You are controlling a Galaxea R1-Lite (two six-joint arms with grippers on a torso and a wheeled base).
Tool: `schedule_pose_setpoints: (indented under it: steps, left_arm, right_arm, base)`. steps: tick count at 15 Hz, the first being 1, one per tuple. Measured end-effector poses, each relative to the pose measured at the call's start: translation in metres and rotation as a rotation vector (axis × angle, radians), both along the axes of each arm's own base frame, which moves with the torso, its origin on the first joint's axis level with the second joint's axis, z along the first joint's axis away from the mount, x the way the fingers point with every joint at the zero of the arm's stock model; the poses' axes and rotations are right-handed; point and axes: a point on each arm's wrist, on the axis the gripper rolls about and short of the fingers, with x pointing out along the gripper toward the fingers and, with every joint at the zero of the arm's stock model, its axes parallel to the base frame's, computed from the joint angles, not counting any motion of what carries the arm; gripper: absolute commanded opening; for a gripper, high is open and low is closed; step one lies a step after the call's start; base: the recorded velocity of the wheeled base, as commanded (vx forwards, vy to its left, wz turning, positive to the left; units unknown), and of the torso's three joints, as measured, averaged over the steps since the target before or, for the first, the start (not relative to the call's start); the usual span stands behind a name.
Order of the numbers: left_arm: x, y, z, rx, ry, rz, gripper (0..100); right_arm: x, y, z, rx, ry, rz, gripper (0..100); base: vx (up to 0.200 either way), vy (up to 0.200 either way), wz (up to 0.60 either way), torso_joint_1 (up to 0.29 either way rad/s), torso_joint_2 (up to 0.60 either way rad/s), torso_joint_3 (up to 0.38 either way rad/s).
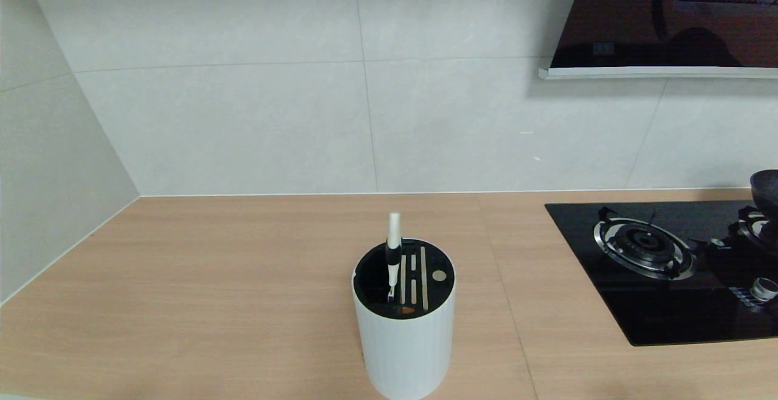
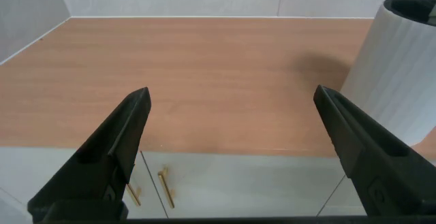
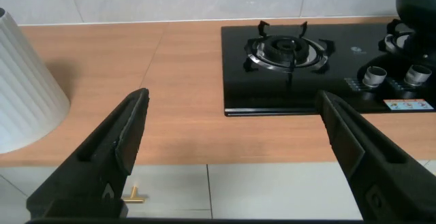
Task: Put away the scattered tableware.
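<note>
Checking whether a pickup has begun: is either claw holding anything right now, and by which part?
Nothing is held. The left claw and the right claw are both open and empty.

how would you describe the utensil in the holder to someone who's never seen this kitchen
On the wooden countertop, left of the black gas hob, stands a white ribbed holder with a black slotted top. One utensil stands nearly upright in its open compartment. It is the only thing poking above the rim, with a pale tip over a black grip.
</note>
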Motion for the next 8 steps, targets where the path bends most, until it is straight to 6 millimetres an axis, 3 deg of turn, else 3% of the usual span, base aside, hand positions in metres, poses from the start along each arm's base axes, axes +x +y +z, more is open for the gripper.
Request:
schedule_pose_setpoints:
  steps: [8]
  left_arm:
    - [0.0, 0.0, 0.0, -0.001, 0.0, 0.001, 100]
  right_arm:
    - [0.0, 0.0001, -0.0001, 0.001, 0.001, 0.004, 100]
  base:
    - [0.0, 0.0, 0.0, 0.0, 0.0, 0.0]
